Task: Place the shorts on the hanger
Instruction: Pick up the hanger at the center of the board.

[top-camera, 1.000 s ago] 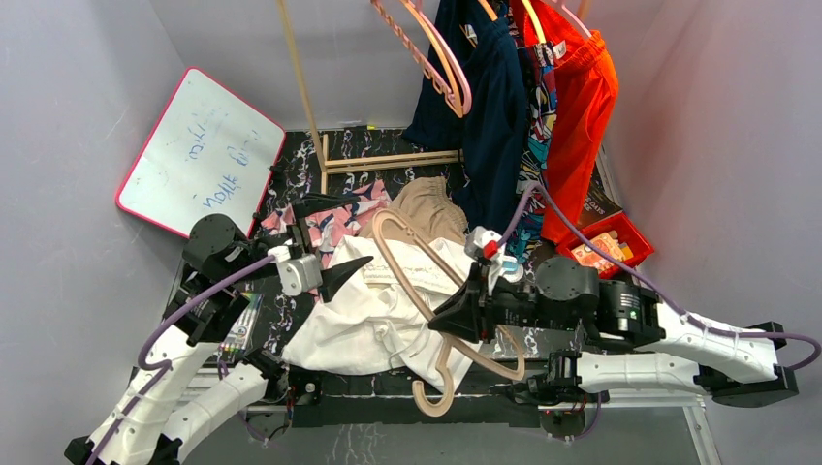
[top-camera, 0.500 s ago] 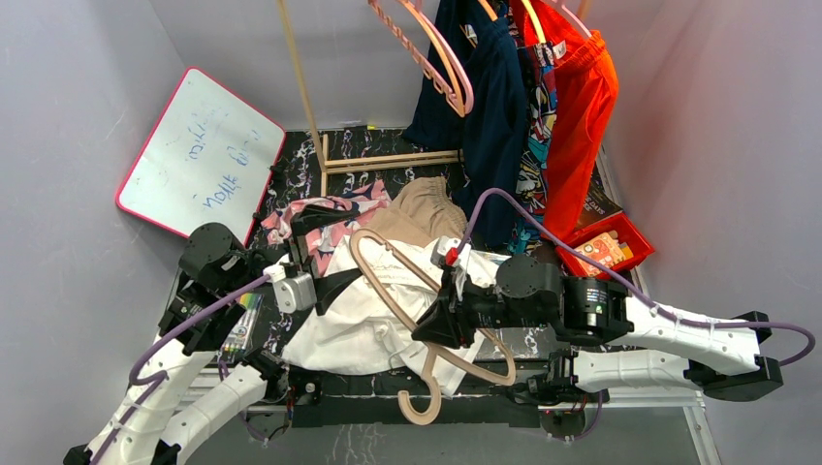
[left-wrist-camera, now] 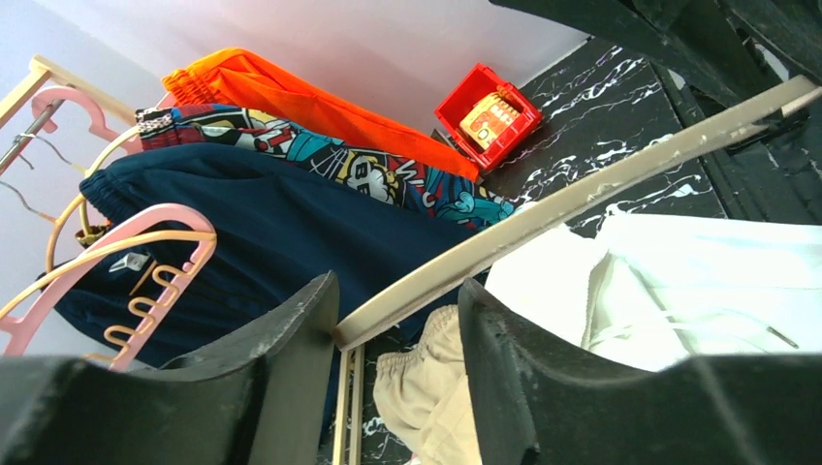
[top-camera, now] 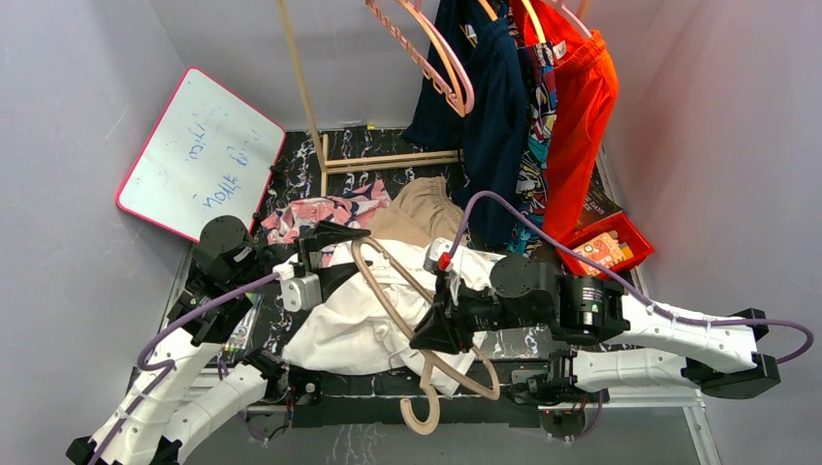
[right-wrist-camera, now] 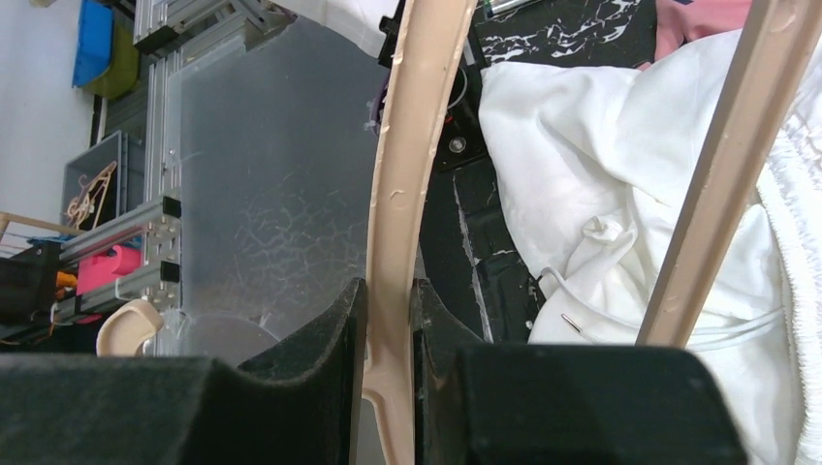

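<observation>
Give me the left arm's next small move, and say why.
Probably close the left pincer on the hanger. Its fingers stand apart on either side of the hanger's end, with a gap showing, while the right pincer is shut on the hanger further along. A second grip should steady the hanger, which is held above the shorts, before any threading.

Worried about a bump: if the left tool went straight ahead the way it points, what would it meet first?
Probably the hanger: its arm lies across the gap between the left tool's fingers. Depth is unclear.
</observation>
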